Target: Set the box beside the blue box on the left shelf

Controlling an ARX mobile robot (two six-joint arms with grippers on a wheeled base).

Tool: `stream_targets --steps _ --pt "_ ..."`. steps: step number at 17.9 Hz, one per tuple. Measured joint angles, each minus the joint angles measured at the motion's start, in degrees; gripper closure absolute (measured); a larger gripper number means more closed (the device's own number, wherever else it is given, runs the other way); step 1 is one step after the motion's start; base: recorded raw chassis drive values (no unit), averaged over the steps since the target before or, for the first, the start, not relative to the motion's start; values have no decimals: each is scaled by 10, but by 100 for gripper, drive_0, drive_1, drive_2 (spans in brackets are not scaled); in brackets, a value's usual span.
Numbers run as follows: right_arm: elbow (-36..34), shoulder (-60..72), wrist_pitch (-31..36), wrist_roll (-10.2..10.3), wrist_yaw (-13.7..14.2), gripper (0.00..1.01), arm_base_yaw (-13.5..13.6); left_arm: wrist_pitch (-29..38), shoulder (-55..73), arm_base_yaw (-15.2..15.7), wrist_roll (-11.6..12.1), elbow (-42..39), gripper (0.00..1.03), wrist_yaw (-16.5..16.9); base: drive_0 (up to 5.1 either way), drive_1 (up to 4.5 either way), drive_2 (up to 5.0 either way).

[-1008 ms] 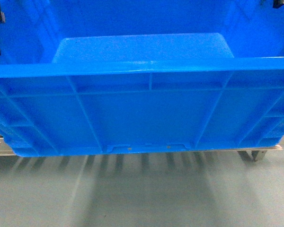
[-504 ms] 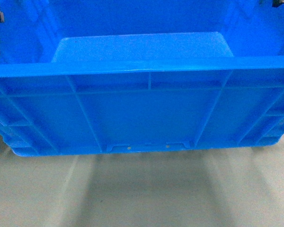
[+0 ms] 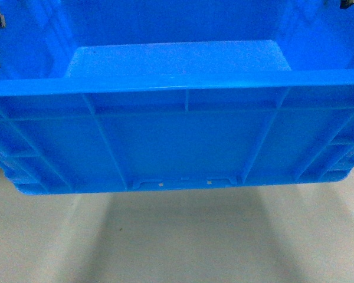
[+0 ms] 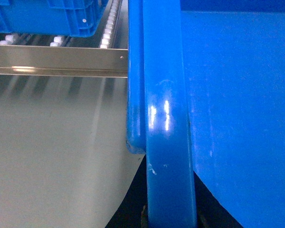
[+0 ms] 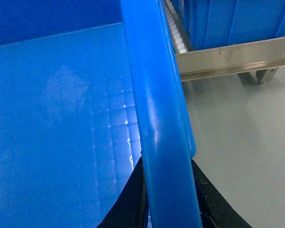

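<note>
Light is bright and even from overhead, strongest on the large open-topped bright-blue plastic crate (image 3: 183,135), whose colour is so saturated in the head view that rib detail flattens. Beneath it the pale grey floor (image 3: 183,247) carries a soft, broad shadow with lighter bands either side — edges diffuse, nothing crisp. Both wrist views show small white glare streaks on the crate's thick rim (image 4: 164,114) (two vertical glints on the left one). The brushed grey metal shelf rail (image 4: 57,59) reflects a warm highlight, and the floor below it looks smeared, streaky.
</note>
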Motion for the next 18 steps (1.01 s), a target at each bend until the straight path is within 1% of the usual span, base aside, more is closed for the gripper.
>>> stream_targets --steps 4,16,18 --pt "0 0 -5 0 -2 86 0 -7 0 0 -1 0 97 -1 0 0 0" --pt "0 0 -1 0 -2 87 0 -1 0 0 0 0 97 -1 0 0 0" --pt "0 -1 0 0 -2 87 0 -1 -1 0 -1 0 97 -1 -1 432 -435"
